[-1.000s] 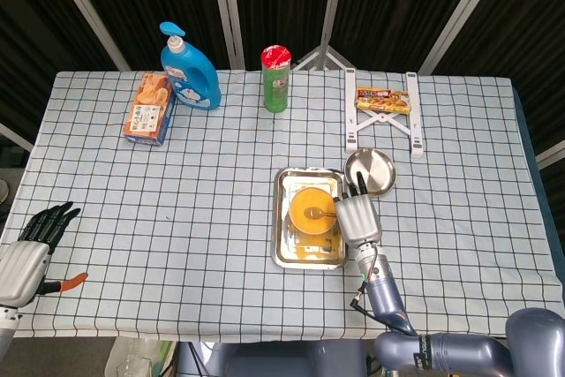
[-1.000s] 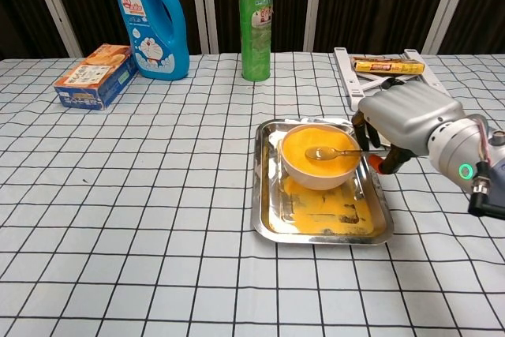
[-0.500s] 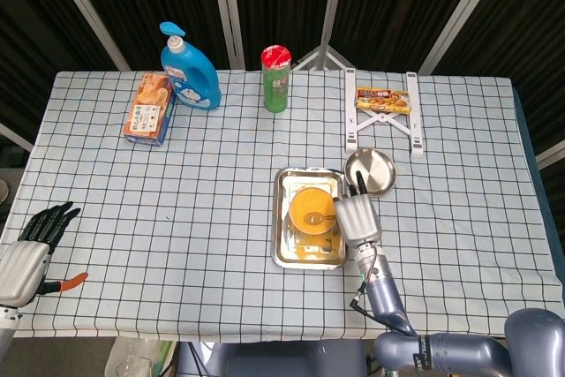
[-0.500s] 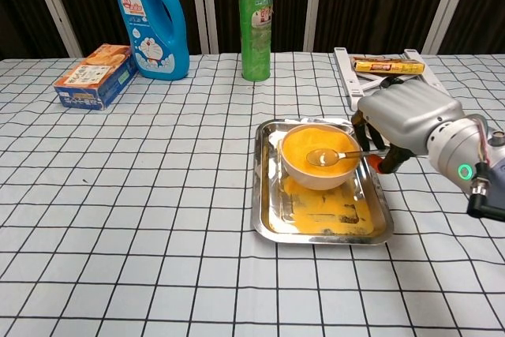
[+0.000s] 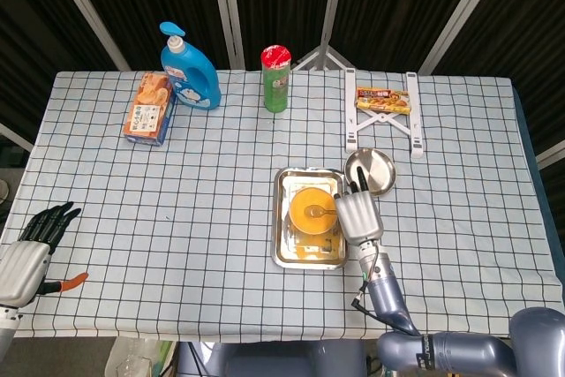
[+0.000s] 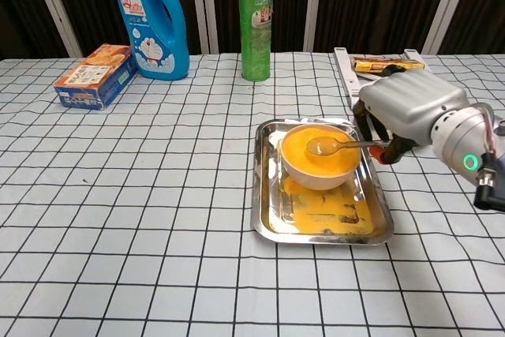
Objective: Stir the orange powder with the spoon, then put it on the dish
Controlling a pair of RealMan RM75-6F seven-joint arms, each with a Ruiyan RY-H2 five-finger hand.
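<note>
Steel tray at table centre carries the white bowl of orange powder. At the bowl's three o'clock, the right hand pinches the spoon by its handle, its scoop just over the powder. The round dish waits at the tray's one o'clock. Stirring well likely means dipping the scoop back, circling slowly inside the rim, then lifting level toward the dish to avoid spills. The left hand, fingers spread and empty, is held above the table's eight to nine o'clock.
</note>
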